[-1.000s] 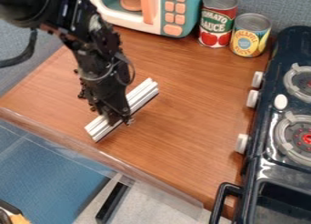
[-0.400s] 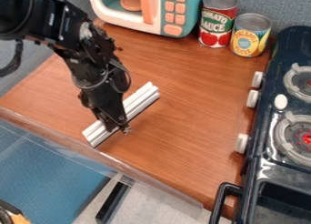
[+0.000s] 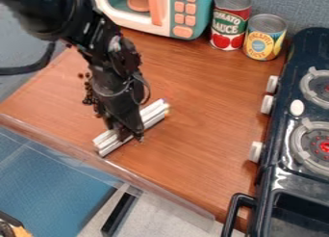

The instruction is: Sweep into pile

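Gripper (image 3: 130, 135) is clamped on the white bar (image 3: 153, 116), its opening narrowed to the bar's thickness. Dark bits (image 3: 88, 97) lie toward eleven o'clock from it.

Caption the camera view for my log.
Gripper holding a white ridged bar on the wooden counter, small dark pieces nearby.

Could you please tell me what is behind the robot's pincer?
Behind the pincer runs a white ridged bar, both ends showing; its middle is covered. Small dark pieces peek out beside the arm, but whether more lie hidden behind it can't be seen.
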`<action>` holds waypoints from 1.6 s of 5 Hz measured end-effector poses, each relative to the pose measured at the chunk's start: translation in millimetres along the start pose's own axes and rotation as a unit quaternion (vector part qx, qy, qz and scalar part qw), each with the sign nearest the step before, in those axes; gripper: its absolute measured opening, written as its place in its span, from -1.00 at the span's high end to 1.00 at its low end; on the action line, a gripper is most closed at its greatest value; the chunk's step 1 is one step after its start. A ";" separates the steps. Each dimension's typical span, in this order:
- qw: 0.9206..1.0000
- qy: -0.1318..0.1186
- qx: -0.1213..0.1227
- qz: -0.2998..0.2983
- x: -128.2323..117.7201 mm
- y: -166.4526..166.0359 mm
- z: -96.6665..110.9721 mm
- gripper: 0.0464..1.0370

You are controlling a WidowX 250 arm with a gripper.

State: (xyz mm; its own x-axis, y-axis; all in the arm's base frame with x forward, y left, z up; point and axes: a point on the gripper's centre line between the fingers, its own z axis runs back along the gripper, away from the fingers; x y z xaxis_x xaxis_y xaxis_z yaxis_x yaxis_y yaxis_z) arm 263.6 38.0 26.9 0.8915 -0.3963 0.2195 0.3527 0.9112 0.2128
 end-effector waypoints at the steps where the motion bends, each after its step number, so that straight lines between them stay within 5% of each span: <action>1: 1.000 0.005 0.005 0.000 2.8 1.5 -1.5 0.44; 4: 1.000 0.011 0.029 -0.004 21.6 52.3 -17.7 0.44; 6: 0.998 0.036 0.041 -0.019 10.7 73.5 -19.9 0.44; 8: 0.995 0.071 0.053 0.053 -20.8 98.6 -17.3 0.44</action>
State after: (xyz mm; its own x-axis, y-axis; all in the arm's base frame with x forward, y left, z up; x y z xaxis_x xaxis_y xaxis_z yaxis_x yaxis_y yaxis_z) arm 284.7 138.0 26.9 0.9560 -0.2714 0.1114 0.2288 0.9275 0.2955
